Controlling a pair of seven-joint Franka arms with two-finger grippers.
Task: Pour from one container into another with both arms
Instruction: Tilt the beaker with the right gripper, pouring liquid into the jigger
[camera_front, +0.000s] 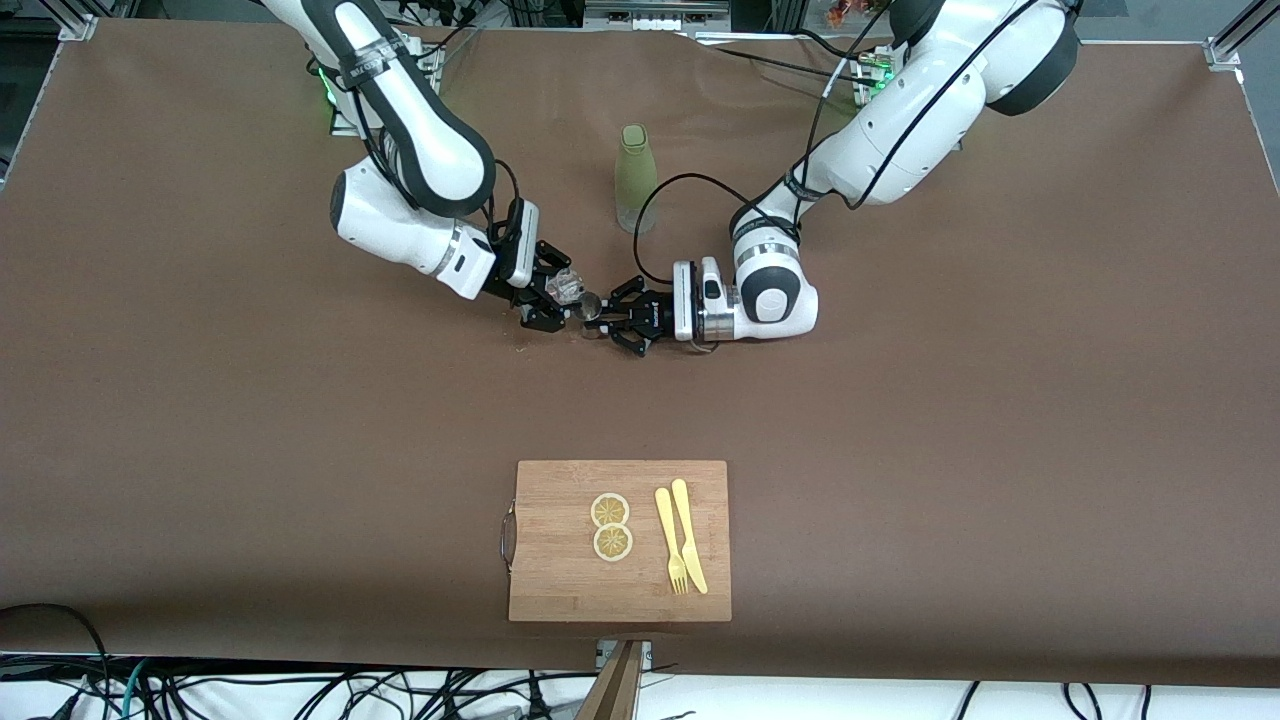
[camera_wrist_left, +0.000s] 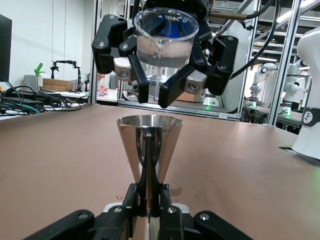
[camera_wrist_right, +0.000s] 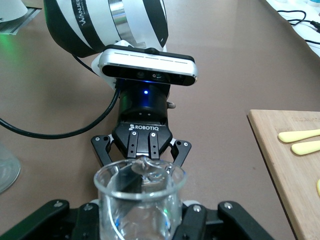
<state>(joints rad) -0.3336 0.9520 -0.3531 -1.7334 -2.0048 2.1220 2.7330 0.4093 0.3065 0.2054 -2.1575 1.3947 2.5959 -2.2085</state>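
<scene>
Gripping glass beaker (camera_front: 568, 287) right gripper (camera_front: 552, 297), left gripper (camera_front: 608, 318) clamping metal cup (camera_front: 591, 305)

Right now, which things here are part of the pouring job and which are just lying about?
In the job:
right gripper, shut on the clear beaker
left gripper, shut on the steel cone cup

Lying about:
green bottle
cutting board
lemon slices
fork
knife

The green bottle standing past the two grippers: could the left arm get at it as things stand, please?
Probably not yet: the path to the green bottle looks free, but the left gripper is shut on the metal cone cup, under the right gripper's glass beaker.
</scene>
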